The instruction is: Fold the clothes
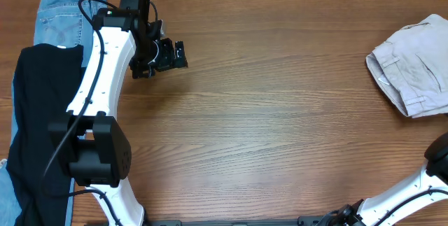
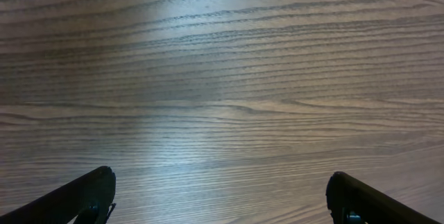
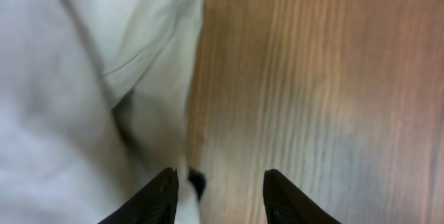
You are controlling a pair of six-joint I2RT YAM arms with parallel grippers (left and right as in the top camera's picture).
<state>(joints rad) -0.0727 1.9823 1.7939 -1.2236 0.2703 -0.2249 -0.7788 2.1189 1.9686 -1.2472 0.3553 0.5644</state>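
l gripper [image 2: 220,182] is standing wide open. its two dark, rounded fingers [image 2: 83,197] are sitting far apart w/ only bare table [image 2: 222,78] between & ahead of them: brown wood-grain, wavy lines, a soft sheen.

r gripper [image 3: 220,191] is standing part open & gripping nothing. it has two black tapered tips w/ a clear gap, & the cloth's edge & wood are showing between them. the khaki trousers [image 3: 62,99] are lying just beside the tip at the view's left. they're soft light beige cotton w/ a stitched seam & a rounded fold edge. whether the cloth is touching that tip, can't tell; the view is too blurred.

from overhead, the trousers are sitting as a rumpled folded bundle, well apart from the l fingers & out in front of them. blue jeans [image 1: 66,12] (faded denim) & a flat matte black garment [image 1: 38,114] are lying behind those fingers, past the white-shelled l arm [image 1: 98,72].
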